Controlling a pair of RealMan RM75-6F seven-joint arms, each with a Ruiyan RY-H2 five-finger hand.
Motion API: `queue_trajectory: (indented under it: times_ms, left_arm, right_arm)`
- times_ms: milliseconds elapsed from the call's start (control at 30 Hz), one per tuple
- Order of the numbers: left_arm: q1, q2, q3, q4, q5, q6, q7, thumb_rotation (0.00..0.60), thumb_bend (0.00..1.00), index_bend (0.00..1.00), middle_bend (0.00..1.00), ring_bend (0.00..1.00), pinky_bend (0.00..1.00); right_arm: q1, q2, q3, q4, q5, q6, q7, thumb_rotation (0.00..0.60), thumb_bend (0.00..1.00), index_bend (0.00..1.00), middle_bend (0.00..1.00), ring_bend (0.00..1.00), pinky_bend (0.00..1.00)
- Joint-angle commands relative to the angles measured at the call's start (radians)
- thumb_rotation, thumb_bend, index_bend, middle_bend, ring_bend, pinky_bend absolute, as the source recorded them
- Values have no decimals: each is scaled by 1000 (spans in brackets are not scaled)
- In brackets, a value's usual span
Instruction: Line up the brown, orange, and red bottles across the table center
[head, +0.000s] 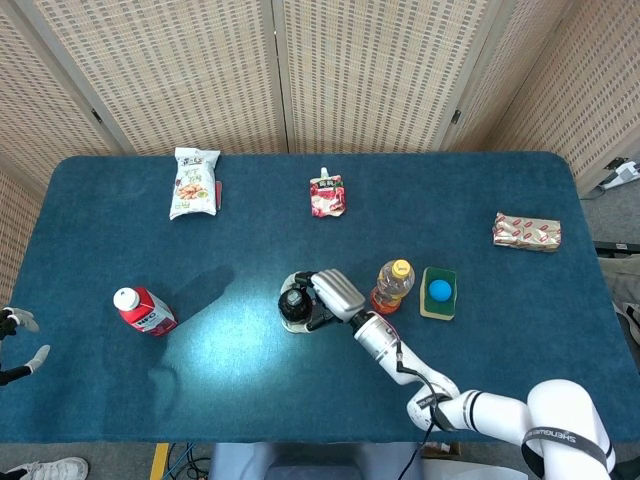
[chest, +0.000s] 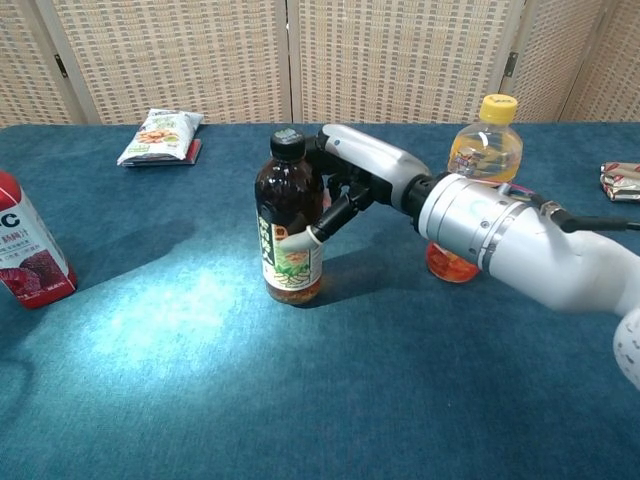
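Observation:
The brown bottle stands upright near the table's middle, and my right hand grips it from its right side. The orange bottle with a yellow cap stands just to the right, partly hidden behind my right arm in the chest view. The red bottle with a white cap stands far to the left. My left hand shows only at the left edge of the head view, fingers apart, holding nothing.
A green sponge with a blue ball lies right of the orange bottle. A snack bag and a red pouch sit at the back. A wrapped packet lies far right.

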Motion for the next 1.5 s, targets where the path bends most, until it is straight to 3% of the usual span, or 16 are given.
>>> queue_trajectory:
  times_ms: [33, 433, 600, 700, 933, 1033, 1500]
  left_arm:
    - [-1, 0, -2, 5, -5, -4, -7, 600, 226, 493, 363, 449, 668]
    - [-2, 0, -7, 16, -11, -10, -21, 600, 227, 501, 363, 449, 668]
    - [-1, -1, -6, 15, -13, -12, -18, 600, 227, 502, 363, 449, 668]
    - [-2, -2, -5, 15, -12, -14, -15, 600, 227, 502, 363, 449, 668]
    - [-1, -2, -5, 14, -13, -16, -12, 600, 226, 503, 363, 449, 668]
    - [-1, -3, -4, 14, -13, -18, -11, 600, 227, 503, 363, 449, 668]
    - [-3, -6, -1, 14, -13, -25, -2, 600, 227, 503, 363, 449, 668]
  right_arm:
    - [17, -25, 0, 46, -5, 3, 30, 600, 24, 540, 593, 547, 660]
    - [42, -52, -8, 128, -14, 21, 70, 600, 42, 540, 586, 546, 659]
    - [44, -38, -16, 120, -10, 14, 74, 600, 41, 533, 509, 493, 639]
    - [45, -27, -20, 114, -7, 6, 77, 600, 26, 446, 421, 439, 616]
    - [46, -5, -29, 97, 4, -11, 78, 600, 0, 122, 241, 327, 558]
    - [45, 4, -31, 86, 2, -7, 78, 600, 0, 38, 180, 295, 545]
    - [8, 108, -28, -83, 3, 52, 28, 600, 0, 11, 148, 269, 537]
